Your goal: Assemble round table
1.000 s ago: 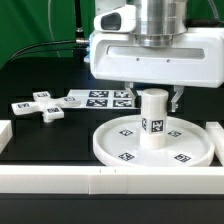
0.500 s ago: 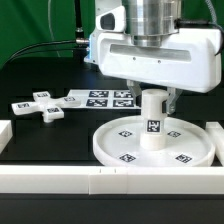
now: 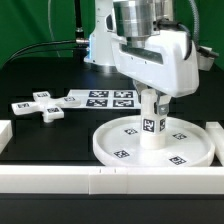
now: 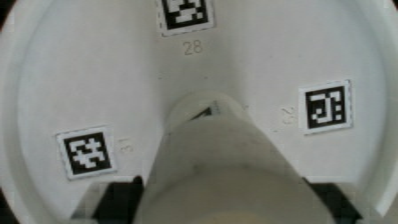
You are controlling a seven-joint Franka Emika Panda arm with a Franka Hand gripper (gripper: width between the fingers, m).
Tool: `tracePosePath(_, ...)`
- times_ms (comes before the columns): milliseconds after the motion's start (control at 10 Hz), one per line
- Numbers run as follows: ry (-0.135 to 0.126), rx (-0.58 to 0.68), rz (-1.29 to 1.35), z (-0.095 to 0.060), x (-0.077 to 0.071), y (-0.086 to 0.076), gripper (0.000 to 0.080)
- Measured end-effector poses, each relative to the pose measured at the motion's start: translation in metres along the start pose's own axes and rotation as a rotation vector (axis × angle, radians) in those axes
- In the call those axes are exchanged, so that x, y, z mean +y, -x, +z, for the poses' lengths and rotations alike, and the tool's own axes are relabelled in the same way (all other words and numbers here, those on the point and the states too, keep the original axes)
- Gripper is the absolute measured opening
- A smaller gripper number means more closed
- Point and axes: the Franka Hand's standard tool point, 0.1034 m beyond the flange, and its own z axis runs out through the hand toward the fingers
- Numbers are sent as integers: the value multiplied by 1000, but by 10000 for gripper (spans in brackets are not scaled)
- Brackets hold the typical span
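The large white round disc (image 3: 112,152) lies flat on the black table, tags facing up. The short cylinder leg (image 3: 152,128) stands upright at its centre. My gripper (image 3: 152,100) comes straight down over the leg and is shut on its upper part. In the wrist view the leg (image 4: 217,165) fills the middle over the disc (image 4: 107,70). The black fingers (image 4: 121,197) press on both of its sides, and my gripper (image 4: 222,202) holds it. The cross-shaped foot (image 3: 38,106) lies loose at the exterior view's left, apart from the disc.
The marker board (image 3: 100,99) lies flat behind the disc. A long white border rail (image 3: 60,180) runs along the front, with shorter rails at the left (image 3: 4,133) and right (image 3: 214,133). A green backdrop and cables are behind the arm.
The hand has turned about its vertical axis while staying on the leg, and its wide body now points toward the exterior view's right. The leg stays upright at the disc's centre.
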Motion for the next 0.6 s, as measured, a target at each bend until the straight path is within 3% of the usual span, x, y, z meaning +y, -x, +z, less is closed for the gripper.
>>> tracePosePath(100, -16, -15, 84, 0, -1, -1, 409)
tracePosePath(400, -18, -22, 117, 1, -1, 2, 409)
tracePosePath(500, -17, -22, 80, 1, -1, 2, 586)
tracePosePath(600, -10, -18, 1, 0, -5, 6, 630)
